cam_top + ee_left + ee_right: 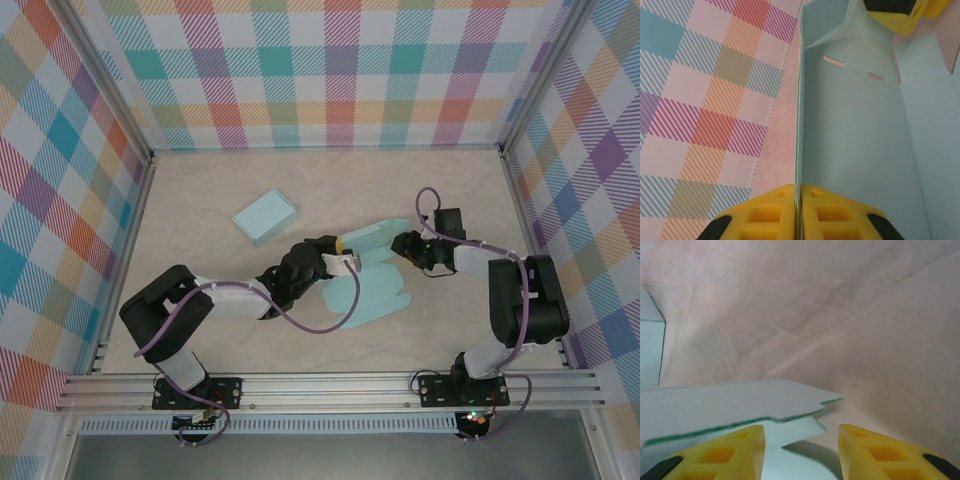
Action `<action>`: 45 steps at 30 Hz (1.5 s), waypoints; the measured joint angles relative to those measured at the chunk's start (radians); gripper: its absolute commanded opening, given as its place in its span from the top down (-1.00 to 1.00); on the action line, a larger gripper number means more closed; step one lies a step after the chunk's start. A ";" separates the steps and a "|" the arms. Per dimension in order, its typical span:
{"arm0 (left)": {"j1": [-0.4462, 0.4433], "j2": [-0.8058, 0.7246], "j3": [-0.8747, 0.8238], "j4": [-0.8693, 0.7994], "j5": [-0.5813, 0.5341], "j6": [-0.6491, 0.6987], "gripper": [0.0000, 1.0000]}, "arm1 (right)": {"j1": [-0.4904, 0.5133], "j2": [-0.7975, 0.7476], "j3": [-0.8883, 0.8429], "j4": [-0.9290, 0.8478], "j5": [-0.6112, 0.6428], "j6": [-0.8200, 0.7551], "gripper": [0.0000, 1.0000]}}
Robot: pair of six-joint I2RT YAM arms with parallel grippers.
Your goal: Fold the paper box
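Mid-bench, the part-opened paper box lies with its flaps spread flat and one panel raised. The left claw is pinched tight on that panel's edge. Just right of it, the right claw stands half-wide, a notched flap of the box reaching between its jaws. Farther back on the left, well apart, sits a closed light-blue box.

Paper box blank: pale mint, green cut edge. Closed box: light teal. Table: beige, marble veining. Walls: pastel plaid. Left gripper, right gripper: yellow fingers. Cable: purple.
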 measured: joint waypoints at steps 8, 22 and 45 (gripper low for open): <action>0.037 -0.006 0.000 -0.026 0.036 -0.066 0.79 | 0.000 0.056 -0.032 0.113 -0.030 0.008 0.13; 0.038 -0.008 0.000 -0.041 0.042 -0.081 0.79 | -0.001 0.118 -0.046 0.291 -0.148 0.086 0.35; 0.024 0.081 0.063 -0.050 -0.021 -0.080 0.79 | 0.107 0.059 -0.106 0.412 -0.142 0.198 0.40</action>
